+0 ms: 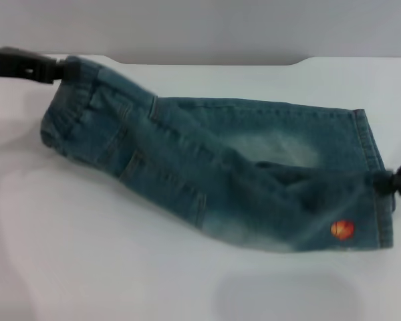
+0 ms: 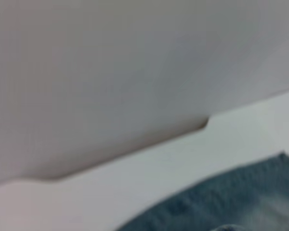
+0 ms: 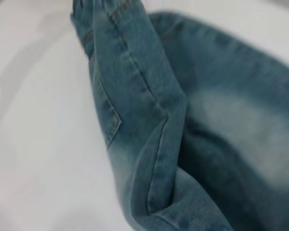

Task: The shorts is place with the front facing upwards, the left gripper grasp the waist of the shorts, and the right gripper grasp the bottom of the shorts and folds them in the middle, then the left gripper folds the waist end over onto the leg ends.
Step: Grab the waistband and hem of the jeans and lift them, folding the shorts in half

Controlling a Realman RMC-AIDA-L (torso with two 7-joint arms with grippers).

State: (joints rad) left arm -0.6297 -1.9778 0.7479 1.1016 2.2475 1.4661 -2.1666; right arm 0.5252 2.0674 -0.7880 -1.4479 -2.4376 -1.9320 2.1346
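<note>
The blue-green denim shorts point(image 1: 214, 167) lie lengthwise across the white table, with one leg lifted and folding over the other. My left gripper point(image 1: 57, 70) reaches in from the far left and is shut on the waist of the shorts point(image 1: 77, 100), holding it raised. At the right edge, my right gripper point(image 1: 394, 180) is shut on the bottom of the shorts point(image 1: 382, 204), just above the orange ball print point(image 1: 341, 229). The right wrist view shows the raised denim fold point(image 3: 149, 106) with a pocket seam. A corner of denim point(image 2: 221, 207) shows in the left wrist view.
The white table point(image 1: 120, 267) stretches wide in front of the shorts. A grey wall point(image 1: 200, 27) rises behind the table's far edge, which has a small step point(image 1: 297, 61) in it.
</note>
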